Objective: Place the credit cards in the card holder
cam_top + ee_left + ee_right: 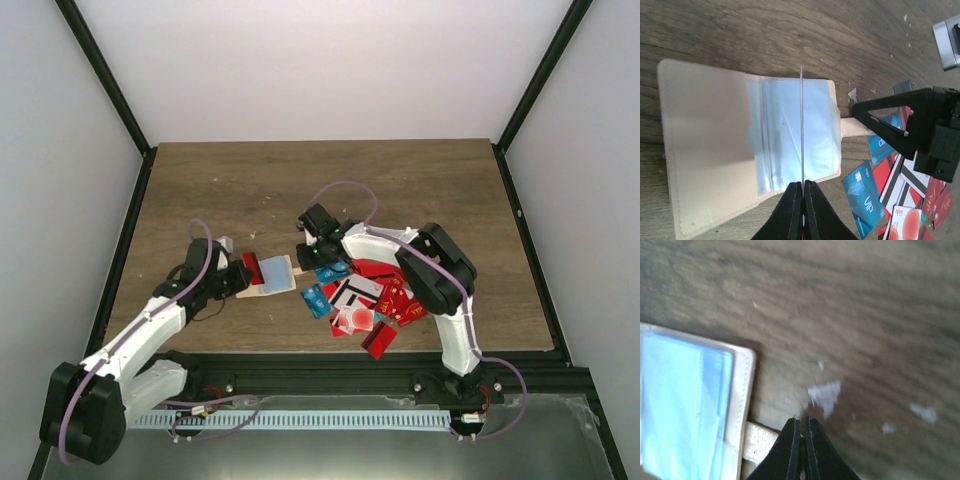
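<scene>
Nearest the lens in your left wrist view, the left gripper (pixel 803 186) has its jaws closed to a sliver on a red card (pixel 802 125), which you see edge-on as a thin line running from 6 to 12 o'clock. That card stands over the clear sleeve (pixel 790 135) of the card holder (pixel 705 150). Whether its far edge has entered the sleeve cannot be told. The holder lies open and flat on the table (pixel 300 190), pale lining uppermost, a little toward 7 o'clock of the table's middle in your top view. Its snap tab (pixel 762 440) projects from the holder's 3 o'clock side in that view. The right gripper (pixel 801 421) has its jaws brought fully together, tips down at the end of the tab. Whether the tab is nipped between them or merely pressed beneath them, the views do not settle. The credit cards (pixel 365 300) lie in a loose, overlapping heap at 4 o'clock of the holder, just beside it. They are mostly red, with some blue and a few white with black stripes.
</scene>
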### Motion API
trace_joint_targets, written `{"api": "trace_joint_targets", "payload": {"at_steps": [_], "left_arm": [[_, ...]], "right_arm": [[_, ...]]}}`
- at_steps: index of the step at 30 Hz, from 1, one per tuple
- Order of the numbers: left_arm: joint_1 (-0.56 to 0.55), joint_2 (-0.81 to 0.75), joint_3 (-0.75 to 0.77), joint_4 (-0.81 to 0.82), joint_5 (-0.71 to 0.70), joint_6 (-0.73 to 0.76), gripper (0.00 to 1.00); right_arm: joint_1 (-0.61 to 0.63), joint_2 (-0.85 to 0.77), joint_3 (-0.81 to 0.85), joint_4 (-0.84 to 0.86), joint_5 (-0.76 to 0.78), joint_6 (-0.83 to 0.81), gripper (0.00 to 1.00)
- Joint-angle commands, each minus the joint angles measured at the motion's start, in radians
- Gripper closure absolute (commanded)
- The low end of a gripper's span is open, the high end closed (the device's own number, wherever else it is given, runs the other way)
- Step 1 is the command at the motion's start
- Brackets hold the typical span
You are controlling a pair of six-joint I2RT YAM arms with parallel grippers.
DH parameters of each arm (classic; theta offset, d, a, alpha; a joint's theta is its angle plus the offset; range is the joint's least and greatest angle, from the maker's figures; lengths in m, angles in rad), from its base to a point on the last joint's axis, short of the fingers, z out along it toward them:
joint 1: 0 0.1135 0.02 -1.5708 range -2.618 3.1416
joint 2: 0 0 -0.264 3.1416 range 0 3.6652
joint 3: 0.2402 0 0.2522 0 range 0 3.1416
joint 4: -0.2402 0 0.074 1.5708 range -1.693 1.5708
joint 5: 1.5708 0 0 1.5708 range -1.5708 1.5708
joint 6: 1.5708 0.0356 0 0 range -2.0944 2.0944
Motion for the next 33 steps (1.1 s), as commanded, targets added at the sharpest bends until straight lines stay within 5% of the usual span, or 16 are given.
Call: {"api": "trace_joint_targets", "payload": {"at_steps": [1, 33], "left_arm": [[0.017, 0.018, -0.004, 0.025, 0.089, 0.031, 0.96], [0.110, 0.191, -0.119, 0.306, 0.240, 0.073, 0.96]], "right_arm": [[-0.001, -0.078, -0.082, -0.006, -0.034, 0.129, 0.99], [0.012, -0.069, -0.147, 0.037, -0.070, 0.147, 0.99]]}}
